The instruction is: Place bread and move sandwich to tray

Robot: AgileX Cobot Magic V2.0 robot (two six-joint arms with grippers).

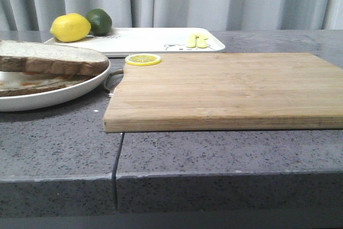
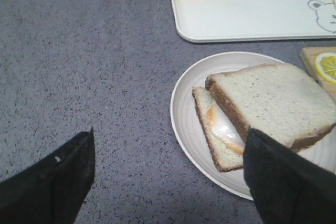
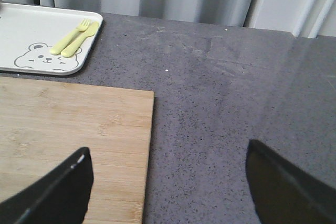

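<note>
The plain bread slice (image 1: 51, 57) (image 2: 273, 100) lies on top of the sandwich's egg-topped slice (image 2: 220, 132) in the round white plate (image 1: 64, 94) (image 2: 184, 114) at the left. The white tray (image 1: 161, 40) (image 2: 252, 9) (image 3: 31, 35) lies behind the plate and the board. My left gripper (image 2: 170, 174) is open and empty above the counter beside the plate, one finger (image 2: 283, 182) over the plate's edge. My right gripper (image 3: 168, 182) is open and empty above the right edge of the wooden board. Neither gripper shows in the front view.
A wooden cutting board (image 1: 225, 89) (image 3: 68, 140) fills the middle, with a lemon slice (image 1: 143, 59) at its far left corner. A lemon (image 1: 70, 27) and a lime (image 1: 99, 21) sit on the tray's left end, yellow cutlery (image 1: 197, 40) (image 3: 73, 38) on its right end.
</note>
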